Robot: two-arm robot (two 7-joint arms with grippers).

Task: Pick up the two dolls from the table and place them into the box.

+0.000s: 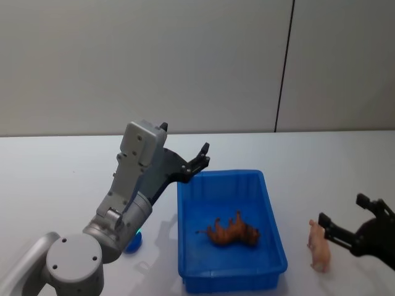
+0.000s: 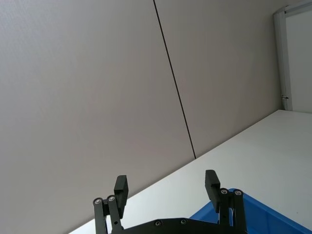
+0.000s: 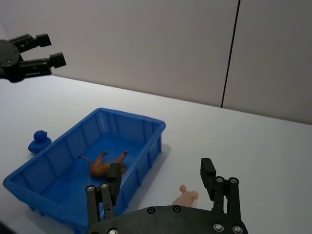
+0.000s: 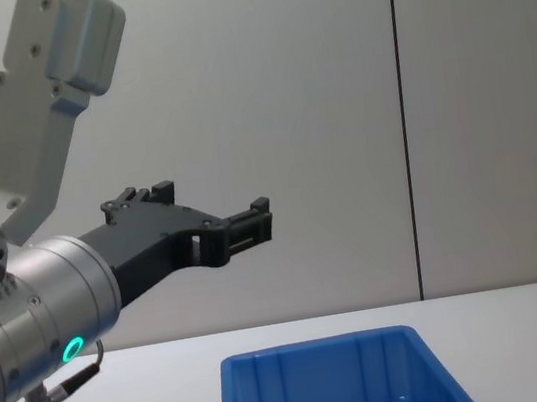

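Counting what is done: one doll is in; the brown animal (image 1: pixel 233 232) lies on its side on the floor of the box (image 1: pixel 228 282), near the middle; I judge that to be half the task.
Where the box sits: on the tabletop (image 1: pixel 62 172), toward its near edge, roughly midway between the left and right edges.
Left to do: one more doll; the pink pig (image 1: pixel 319 246) lies on the bare tabletop just beside the box's right wall, toward the near edge; a blue figure (image 3: pixel 39 141) sits on the tabletop off the box's left wall, partly behind the left arm in the head view.
Right gripper (image 1: pixel 341 211): held level well above the tabletop and the pig, on the side toward the right edge; jaws spread wide with nothing held; the fingertips are clear of the pig, none touching it.
Left gripper (image 1: pixel 203 155): raised high over the box's far left corner, aimed at the wall behind; jaws wide apart, empty; well clear of every toy.
Step in hand, as a judgement: lining up on the pig; the grasp is not yet made.
What the next move calls for: the fingers brought astride the pig's body, closed, then lifted over the right wall; the pig lies flat, so a shallow pinch may slip off it.
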